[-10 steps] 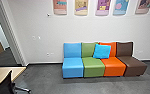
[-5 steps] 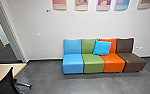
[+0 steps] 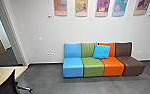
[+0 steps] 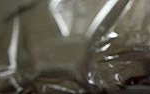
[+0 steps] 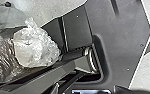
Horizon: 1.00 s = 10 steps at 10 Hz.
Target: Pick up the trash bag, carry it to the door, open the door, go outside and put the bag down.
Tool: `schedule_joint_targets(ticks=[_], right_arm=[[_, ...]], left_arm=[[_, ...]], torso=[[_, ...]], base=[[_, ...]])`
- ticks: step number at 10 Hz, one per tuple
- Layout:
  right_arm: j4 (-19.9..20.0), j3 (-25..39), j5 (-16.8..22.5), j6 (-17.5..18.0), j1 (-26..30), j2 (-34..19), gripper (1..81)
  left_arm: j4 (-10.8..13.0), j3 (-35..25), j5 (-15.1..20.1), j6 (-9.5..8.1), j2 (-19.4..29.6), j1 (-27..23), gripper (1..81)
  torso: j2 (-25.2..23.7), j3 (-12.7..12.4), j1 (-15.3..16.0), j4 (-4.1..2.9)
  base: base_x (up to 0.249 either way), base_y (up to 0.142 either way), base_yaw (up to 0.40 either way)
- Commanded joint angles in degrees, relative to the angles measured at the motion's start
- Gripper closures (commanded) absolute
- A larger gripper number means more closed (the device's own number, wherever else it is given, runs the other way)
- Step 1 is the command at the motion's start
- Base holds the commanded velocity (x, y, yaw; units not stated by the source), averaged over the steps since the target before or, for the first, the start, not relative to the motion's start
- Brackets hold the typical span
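- Glistening just beside my wide black base plate [image 5: 116, 32], a clear, creased plastic trash bag [image 5: 37, 47] bunches into a pale, crumpled bulge; whether the two touch, I cannot tell.
- Soft and shapeless, the load looks fairly light to me, though its contents are hidden; I expect it to sag and swing rather than stand firm.
- Thin and shiny, the plastic is likely to slip under a loose pinch and to tear if dragged over the plate's hard edge.
- Best hold, in my judgement: the gathered tuft of pale film [image 5: 31, 23] near the plate, taken with plenty of folds together rather than by a single layer of the bulging side.
- Glossy brownish film [image 4: 113, 58], which I take for the same bag, lies close up to my left wrist; whether my left gripper is apart, together or clamped on it, I cannot tell.
- Near my own body, my right wrist is poised close to the plate and its dark jointed bar [image 5: 53, 73]; my right gripper's state is equally impossible to tell.
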State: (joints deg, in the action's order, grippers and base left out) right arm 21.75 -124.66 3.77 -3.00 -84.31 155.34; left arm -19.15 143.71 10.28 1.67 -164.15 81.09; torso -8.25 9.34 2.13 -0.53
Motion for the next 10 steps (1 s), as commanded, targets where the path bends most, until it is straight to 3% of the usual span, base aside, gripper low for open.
schedule_joint_targets(ticks=[1, 2, 3, 4, 7, 10], right_arm=[[-0.5, -0.5, 4.1, -0.3, 3.0, 0.2, 1.0], [-0.5, -1.7, 4.1, -0.3, 3.0, 0.9, 1.0], [-0.6, -2.5, 4.1, -0.3, 3.0, 1.5, 1.0], [-0.6, -3.0, 4.1, -0.4, 2.9, 1.8, 1.0], [-1.3, -5.2, 4.1, -0.4, 2.6, 3.3, 1.0], [-1.9, -8.7, 4.3, -0.4, 2.4, 5.8, 1.0]], left_arm=[[0.3, 0.4, 4.0, 0.44, 0.1, -3.3, 81.1], [0.3, 2.2, 3.3, 0.44, -0.9, -3.3, 81.1], [0.4, 4.9, 2.8, 0.44, -2.4, -3.3, 81.1], [0.4, 7.2, 2.8, 0.44, -3.8, -3.3, 81.1], [0.4, 10.1, 2.9, 0.44, -6.2, -3.3, 81.1], [0.4, 10.1, 2.9, 0.44, -6.3, -3.3, 81.1]], torso=[[0.0, 0.0, 0.0, 0.0], [0.0, -2.9, 0.0, 0.0], [-0.1, -4.2, 0.0, 0.0], [-0.2, -0.5, -0.1, 0.0], [-0.2, -3.0, -0.1, 0.0], [-0.2, -3.0, -0.2, 0.0]], base=[[0.0, 0.0, 0.0], [0.0, 0.0, 0.0], [0.0, 0.0, 0.0], [0.0, 0.0, 0.0], [0.0, 0.0, 0.0], [0.0, 0.0, 0.0]])
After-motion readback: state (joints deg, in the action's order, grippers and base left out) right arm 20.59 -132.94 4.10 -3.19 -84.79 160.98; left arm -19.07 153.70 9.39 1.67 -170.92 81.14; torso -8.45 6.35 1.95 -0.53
